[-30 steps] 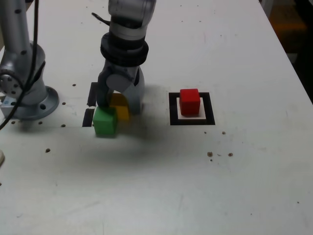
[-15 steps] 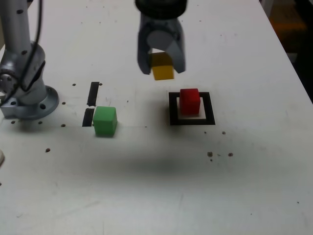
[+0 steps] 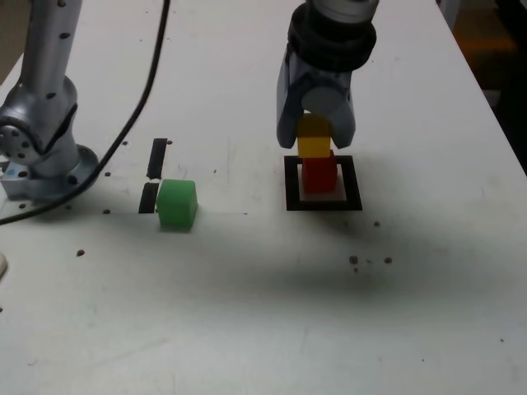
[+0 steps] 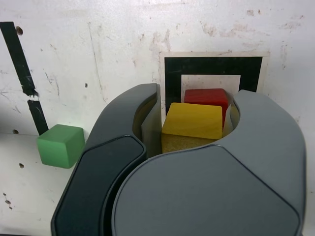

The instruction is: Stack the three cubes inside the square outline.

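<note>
Claw (image 3: 315, 140) gripping yellow cube (image 3: 314, 146), above red cube (image 3: 319, 174)

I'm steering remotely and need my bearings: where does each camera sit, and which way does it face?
Exterior view: off the arm, high, looking down across the white table; shows arm base and gripper.
Wrist view: on the wrist, looking past the jaws.
Both show yellow cube, red cube, square outline, green cube.

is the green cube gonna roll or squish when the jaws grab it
Probably neither. The green cube has flat faces and rests flat on the table, so it should slide, not roll. The like-sized yellow cube keeps sharp edges in the jaws, suggesting rigid blocks.
</note>
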Robot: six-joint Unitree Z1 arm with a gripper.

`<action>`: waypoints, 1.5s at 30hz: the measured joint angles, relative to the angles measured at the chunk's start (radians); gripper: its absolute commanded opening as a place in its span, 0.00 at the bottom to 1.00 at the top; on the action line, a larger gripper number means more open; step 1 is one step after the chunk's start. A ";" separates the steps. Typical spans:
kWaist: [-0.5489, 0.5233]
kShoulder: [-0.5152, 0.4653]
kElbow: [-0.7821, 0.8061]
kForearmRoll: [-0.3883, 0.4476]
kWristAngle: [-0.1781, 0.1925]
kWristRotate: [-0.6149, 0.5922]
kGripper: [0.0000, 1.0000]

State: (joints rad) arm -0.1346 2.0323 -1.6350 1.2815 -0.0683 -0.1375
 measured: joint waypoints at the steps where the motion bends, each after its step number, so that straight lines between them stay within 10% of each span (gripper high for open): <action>1: 0.001 0.000 0.002 -0.001 -0.001 0.000 0.10; 15: 0.016 0.030 0.018 -0.057 -0.041 0.040 0.20; 21: 0.018 0.035 0.019 -0.057 -0.052 0.047 0.89; 23: 0.018 0.041 0.020 -0.057 -0.056 0.051 0.96; 33: 0.018 0.007 0.042 -0.043 -0.038 0.042 1.00; 45: 0.003 -0.313 0.275 0.089 -0.002 0.007 1.00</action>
State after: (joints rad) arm -0.1312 1.7194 -1.3602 1.3703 -0.0700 -0.1303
